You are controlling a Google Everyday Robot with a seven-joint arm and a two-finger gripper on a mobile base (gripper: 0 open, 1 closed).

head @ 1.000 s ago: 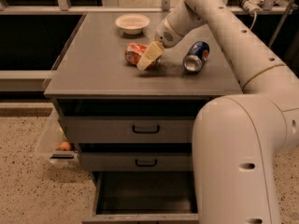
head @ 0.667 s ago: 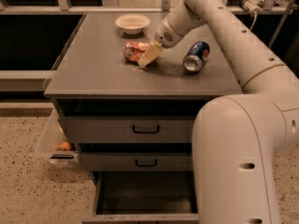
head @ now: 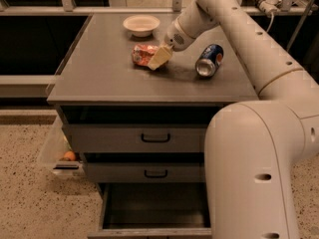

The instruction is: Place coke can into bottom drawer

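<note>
The coke can [head: 141, 54], a dented red-orange can, lies on its side on the grey cabinet top [head: 109, 73], left of centre. My gripper [head: 158, 57] is down at the can's right end and touches or nearly touches it. My arm reaches in from the upper right. The bottom drawer [head: 149, 231] is pulled open at the foot of the cabinet, with a dark inside.
A blue can [head: 209, 60] lies on its side to the right of my gripper. A white bowl [head: 141, 25] sits at the back of the top. The two upper drawers [head: 155, 138] are closed. A clear bin holding an orange thing [head: 69, 156] hangs on the cabinet's left.
My gripper has been closing at the coke can's right end. The can has barely shifted.
</note>
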